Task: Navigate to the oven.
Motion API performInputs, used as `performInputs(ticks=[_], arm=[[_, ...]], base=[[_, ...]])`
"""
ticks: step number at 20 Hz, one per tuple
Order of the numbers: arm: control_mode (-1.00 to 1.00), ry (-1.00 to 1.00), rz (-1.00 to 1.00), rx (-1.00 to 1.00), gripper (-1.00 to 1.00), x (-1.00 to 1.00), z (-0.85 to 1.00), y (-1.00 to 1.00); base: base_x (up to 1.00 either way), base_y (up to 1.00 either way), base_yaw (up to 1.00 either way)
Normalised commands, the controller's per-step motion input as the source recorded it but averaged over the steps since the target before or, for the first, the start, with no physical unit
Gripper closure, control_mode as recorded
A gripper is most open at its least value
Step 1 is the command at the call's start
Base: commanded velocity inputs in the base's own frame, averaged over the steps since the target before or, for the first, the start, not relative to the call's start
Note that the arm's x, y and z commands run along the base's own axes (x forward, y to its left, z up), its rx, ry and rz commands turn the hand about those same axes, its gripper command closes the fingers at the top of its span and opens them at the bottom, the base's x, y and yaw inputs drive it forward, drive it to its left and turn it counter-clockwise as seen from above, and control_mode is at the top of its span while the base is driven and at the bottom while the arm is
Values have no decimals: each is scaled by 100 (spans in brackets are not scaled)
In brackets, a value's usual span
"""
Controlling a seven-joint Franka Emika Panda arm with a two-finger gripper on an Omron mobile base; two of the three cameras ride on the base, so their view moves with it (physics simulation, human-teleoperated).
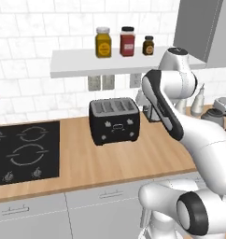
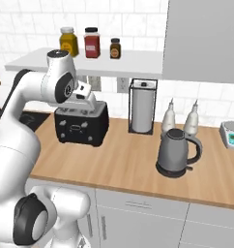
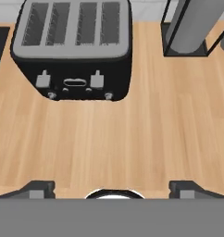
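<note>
above the wooden surface (image 1: 133, 158), just in front of the black toaster (image 1: 114, 120), the claw (image 3: 112, 187) hangs with its fingertips spread wide and nothing between them. taking the toaster as the marker: a black cooktop (image 1: 21, 151) lies to its left, a paper towel holder (image 2: 141, 106) stands to its right, and beyond that a grey kettle (image 2: 174, 153), two bottles (image 2: 169, 116) and a small scale (image 2: 231, 134). three jars (image 1: 127, 41) sit on the shelf (image 1: 101, 65) above the toaster. the oven is nowhere in these pictures, so it must lie off to one side and the base has driving left to do. the risk, as i judge it, is in the turn: the arm reaches out over the surface, and a swing of the base could sweep the elbow or claw into the toaster or the shelf edge. tucking the arm first would help.
</note>
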Motion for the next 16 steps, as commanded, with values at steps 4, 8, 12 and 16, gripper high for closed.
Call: performInputs(ticks=[4,8,12,16], arm=[[100,0,0,0,-100,0,0,0],[100,0,0,0,-100,0,0,0],[100,0,0,0,-100,0,0,0],[100,0,0,0,-100,0,0,0]], base=[[-23,0,-63],[-1,0,-91],[0,0,-93],[0,0,-92]])
